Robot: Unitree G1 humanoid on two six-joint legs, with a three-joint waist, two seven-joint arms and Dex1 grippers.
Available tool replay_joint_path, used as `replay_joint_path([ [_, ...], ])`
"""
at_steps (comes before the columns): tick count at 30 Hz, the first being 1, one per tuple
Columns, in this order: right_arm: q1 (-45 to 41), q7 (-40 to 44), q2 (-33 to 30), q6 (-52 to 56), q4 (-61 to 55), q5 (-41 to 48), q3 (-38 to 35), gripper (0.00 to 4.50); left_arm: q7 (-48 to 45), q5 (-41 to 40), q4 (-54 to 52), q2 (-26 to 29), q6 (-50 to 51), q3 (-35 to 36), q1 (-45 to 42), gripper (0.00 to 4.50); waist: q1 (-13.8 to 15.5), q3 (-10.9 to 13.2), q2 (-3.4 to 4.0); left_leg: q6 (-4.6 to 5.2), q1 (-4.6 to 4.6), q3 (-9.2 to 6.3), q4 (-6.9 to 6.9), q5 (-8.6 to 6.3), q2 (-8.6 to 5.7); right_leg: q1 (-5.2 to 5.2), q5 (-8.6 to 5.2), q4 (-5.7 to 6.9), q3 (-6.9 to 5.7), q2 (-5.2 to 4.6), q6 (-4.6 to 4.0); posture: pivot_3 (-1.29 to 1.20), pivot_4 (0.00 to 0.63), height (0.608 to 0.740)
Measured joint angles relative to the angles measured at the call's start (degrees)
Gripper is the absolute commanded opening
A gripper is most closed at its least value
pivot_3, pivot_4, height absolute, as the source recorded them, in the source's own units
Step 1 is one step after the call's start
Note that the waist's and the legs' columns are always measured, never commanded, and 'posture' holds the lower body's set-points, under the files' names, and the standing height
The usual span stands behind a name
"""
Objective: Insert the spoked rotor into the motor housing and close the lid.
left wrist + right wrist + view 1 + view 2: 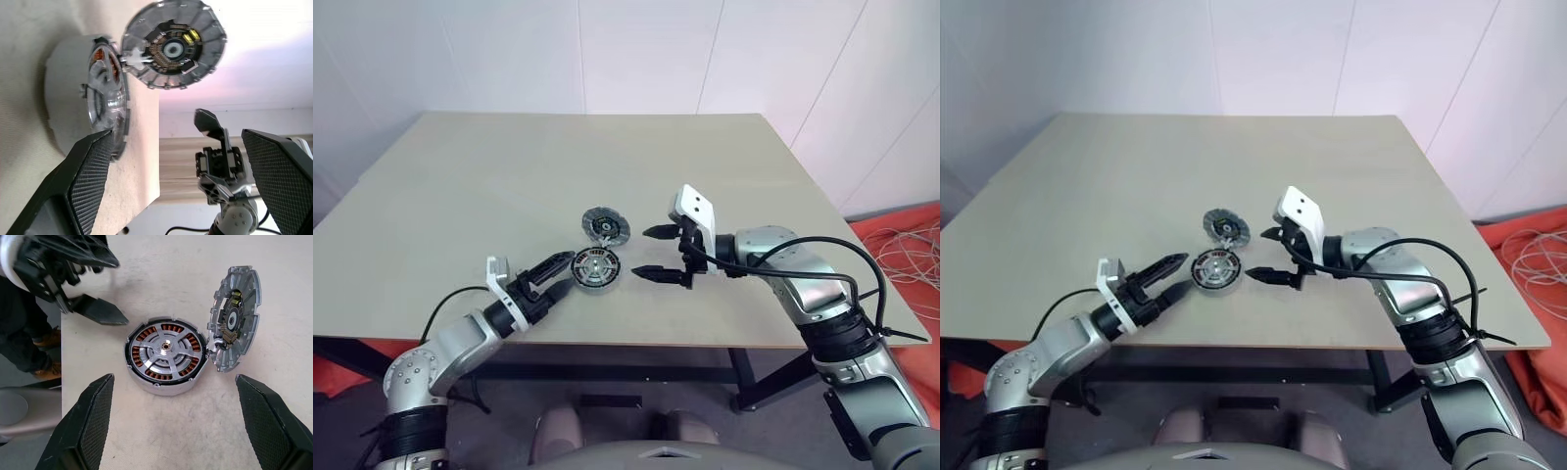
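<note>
Tabletop (509,176): light wood, motor parts grouped near the front edge, centre.

Right end effector (655,253): fingers spread wide, nothing held, nothing touched. It is parked just beside the housing on the right, pointing left.

Left end effector (564,273): fingers parted, nothing gripped. Tips sit right at the housing's left rim; contact cannot be confirmed from the head views.

Housing (165,356): flat on the tabletop between the two end effectors, copper windings visible around the inside.

Lid (234,319): open, tilted up on edge beside the housing's far side, ribbed rim and dark centre facing out.

Rotor (166,348): seated inside the housing, spokes and hub seen from above.
</note>
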Motion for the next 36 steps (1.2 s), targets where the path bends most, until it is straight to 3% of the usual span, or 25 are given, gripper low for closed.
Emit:
replay_joint_path([
  [9, 0.00, 0.00, 0.56, 0.01, 0.00, 0.02, 0.01, 4.50, -0.78, -2.97, -6.24, 10.27, -0.87, 0.31, 3.42, 4.43, -0.04, 0.00, -0.01, -0.04, 0.06, -0.02, 0.06, 0.02, 0.04, 0.03, 0.00, 0.01, 0.02, 0.06, 0.00, 0.00, 0.000, 0.740],
  [10, 0.00, -0.10, 1.33, 0.04, 0.00, 0.08, 0.00, 4.50, -3.41, 1.83, -7.46, 13.28, -1.64, 0.45, 3.09, 4.43, -0.10, -0.01, -0.02, -0.06, 0.07, -0.02, 0.06, 0.03, 0.06, 0.03, 0.00, 0.03, 0.02, 0.08, 0.00, 0.00, 0.000, 0.740],
  [13, 0.00, -0.36, 3.40, 0.22, 0.00, 0.45, 0.11, 3.92, -10.27, 16.00, -8.82, 18.62, -6.00, 0.83, 1.56, 4.50, -0.27, -0.01, -0.04, -0.10, 0.09, -0.07, 0.04, 0.06, 0.11, 0.02, 0.00, 0.04, 0.02, 0.14, 0.01, 0.00, 0.000, 0.740],
  [16, -0.02, -2.32, 6.65, 0.07, 0.53, 0.26, 0.46, 2.80, -19.92, 34.34, -8.73, 24.82, -12.97, -1.11, 1.43, 4.50, -0.40, -0.02, -0.05, -0.10, 0.11, -0.07, 0.04, 0.06, 0.08, 0.01, 0.00, 0.02, 0.11, 0.11, 0.01, 0.00, 0.000, 0.740],
  [19, -0.05, -4.17, 9.32, -0.76, 2.21, -0.49, 1.22, 1.91, -25.95, 46.61, -7.58, 27.22, -18.80, -4.15, 1.56, 4.50, -0.50, -0.01, -0.03, -0.09, 0.11, -0.07, 0.00, 0.05, 0.04, -0.02, 0.00, 0.02, 0.14, 0.08, 0.00, 0.00, 0.000, 0.740],
  [24, -1.22, -6.96, 14.19, -4.41, 7.61, -3.59, 3.95, 0.13, -31.05, 65.46, 0.18, 24.94, -34.25, -6.64, -0.96, 4.50, -0.48, 0.01, -0.01, -0.11, 0.08, -0.09, -0.05, 0.06, 0.06, -0.07, 0.01, 0.12, 0.14, 0.09, -0.03, 0.00, 0.000, 0.740],
  [27, -3.19, -8.08, 17.19, -7.79, 12.42, -5.68, 4.82, 0.06, -34.16, 71.04, 1.83, 20.85, -42.76, -6.69, -3.55, 4.50, -0.47, 0.00, -0.02, -0.10, 0.09, -0.09, -0.04, 0.05, 0.06, -0.05, 0.02, 0.16, 0.19, -0.03, -0.06, 0.00, 0.000, 0.740],
  [32, -5.03, -9.26, 20.09, -12.83, 18.94, -8.51, 5.52, 0.06, -32.10, 81.58, 5.30, 18.38, -48.28, -7.28, -5.48, 4.50, -0.75, 0.00, -0.02, -0.12, 0.12, -0.08, -0.06, 0.06, 0.05, -0.09, 0.03, 0.30, 0.22, 0.01, -0.09, 0.00, 0.000, 0.740],
  [36, -5.09, -9.30, 20.90, -16.86, 25.53, -11.66, 7.73, 0.06, -33.48, 83.53, 5.41, 15.14, -49.65, -8.21, -5.48, 4.50, -0.63, 0.00, -0.02, -0.11, 0.02, -0.08, -0.06, 0.05, 0.05, -0.15, 0.06, 0.31, 0.25, -0.01, -0.15, 0.00, 0.000, 0.740],
])
